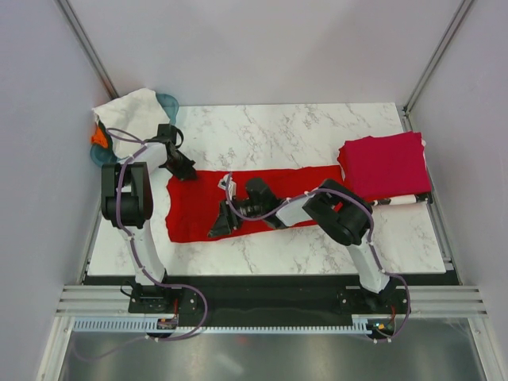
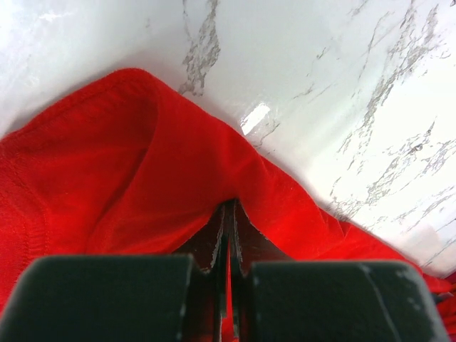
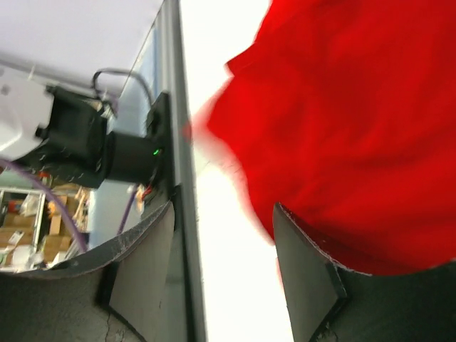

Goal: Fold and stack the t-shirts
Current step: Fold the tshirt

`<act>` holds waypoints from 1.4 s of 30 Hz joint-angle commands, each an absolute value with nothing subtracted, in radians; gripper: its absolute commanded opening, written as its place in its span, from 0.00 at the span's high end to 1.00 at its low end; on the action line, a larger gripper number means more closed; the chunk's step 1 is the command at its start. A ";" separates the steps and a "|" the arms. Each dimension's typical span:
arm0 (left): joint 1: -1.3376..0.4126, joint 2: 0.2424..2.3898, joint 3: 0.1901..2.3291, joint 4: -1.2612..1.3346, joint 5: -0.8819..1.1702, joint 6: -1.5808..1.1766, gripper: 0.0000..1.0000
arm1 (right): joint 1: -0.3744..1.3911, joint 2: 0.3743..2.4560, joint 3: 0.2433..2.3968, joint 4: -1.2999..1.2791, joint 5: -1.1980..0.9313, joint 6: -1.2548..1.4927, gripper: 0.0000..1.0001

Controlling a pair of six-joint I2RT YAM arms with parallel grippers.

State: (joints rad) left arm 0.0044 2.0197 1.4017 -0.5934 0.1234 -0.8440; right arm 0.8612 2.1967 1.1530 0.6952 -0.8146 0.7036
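A bright red t-shirt lies spread across the middle of the marble table. My left gripper is shut on the shirt's far-left edge. In the left wrist view the closed jaws pinch a raised fold of the red cloth. My right gripper hovers open over the shirt's near-left part. Its fingers straddle the red shirt's edge with nothing between them. A darker crimson t-shirt lies folded at the right. A white t-shirt is heaped at the far left.
A teal basket sits under the white heap at the far-left corner, with something orange beside it. A white strip with dark marks pokes out below the crimson shirt. The near table edge and rail show in the right wrist view.
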 commanded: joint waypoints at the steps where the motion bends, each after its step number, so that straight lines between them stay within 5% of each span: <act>1: 0.017 2.054 1.427 -0.603 0.089 -0.850 0.98 | 0.909 2.088 1.063 0.853 -0.850 0.742 0.34; 8: 0.012 2.040 1.454 -0.601 0.126 -0.816 0.98 | 0.953 1.905 0.899 0.757 -0.769 0.680 0.34; 20: 0.012 1.714 1.341 -0.614 0.161 -0.729 0.98 | 0.917 1.790 1.143 0.048 -0.198 0.529 0.45; 31: -0.035 1.385 0.985 -0.589 0.221 -0.716 0.98 | 0.919 1.835 1.147 -0.086 -0.123 0.571 0.48; 42: -0.072 1.233 0.723 -0.428 0.242 -0.811 0.98 | 0.926 1.913 1.198 -0.112 -0.166 0.552 0.72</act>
